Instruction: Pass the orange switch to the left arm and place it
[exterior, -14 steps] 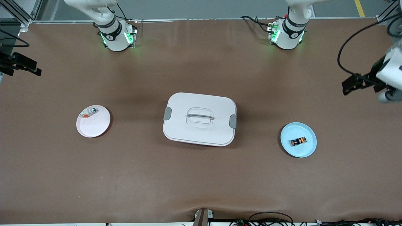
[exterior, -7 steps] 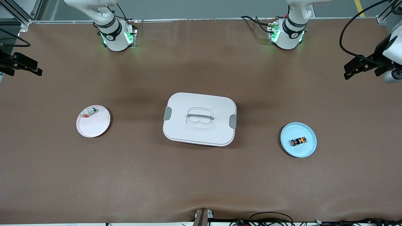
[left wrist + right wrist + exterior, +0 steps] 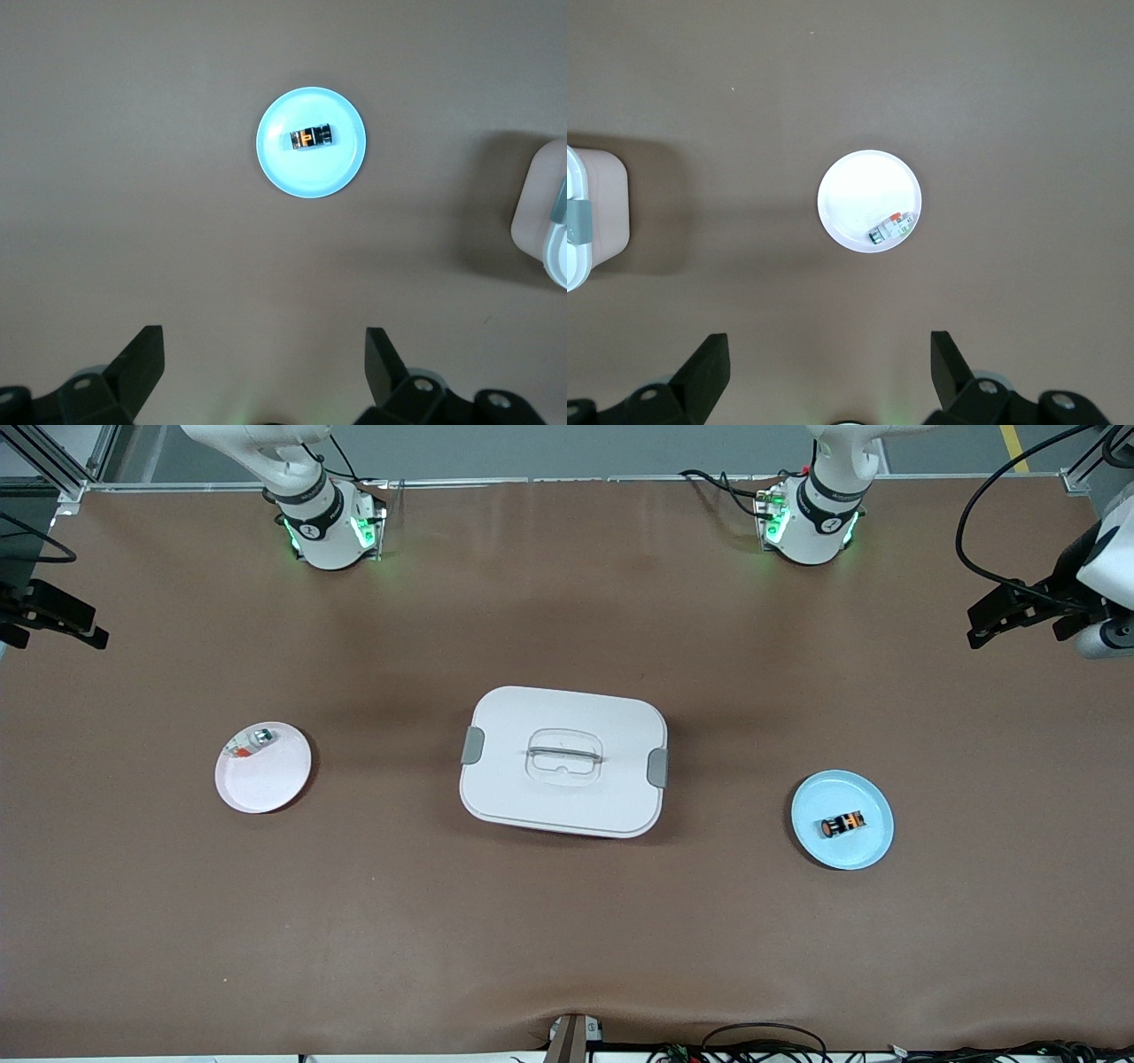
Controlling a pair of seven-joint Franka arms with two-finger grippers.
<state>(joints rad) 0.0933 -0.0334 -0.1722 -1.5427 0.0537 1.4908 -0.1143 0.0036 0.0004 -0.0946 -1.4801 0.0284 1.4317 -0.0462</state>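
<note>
The switch [image 3: 841, 825] lies on its side on a blue plate [image 3: 864, 852] toward the left arm's end of the table, untouched. From the box [image 3: 563, 761], taken as the dial's centre in the front view, this plate sits at about three o'clock and a pink plate [image 3: 266, 779] at about nine. That spread explains the task: the box stands squarely between the plates, so a carry must go around or over it, and a hand-off between arms would fit that.

The left gripper [image 3: 979, 625] hangs high over the left arm's end of the table, at about one o'clock from the blue plate, jaws wide apart and empty; its wrist camera looks straight down at the switch [image 3: 310, 137] — a good vantage for lining up a descent. The right gripper [image 3: 84, 627] hangs over the other table end, jaws likewise apart, the pink plate [image 3: 850, 199] below it. On that plate rests a small silver piece [image 3: 261, 736], no part of the job.
</note>
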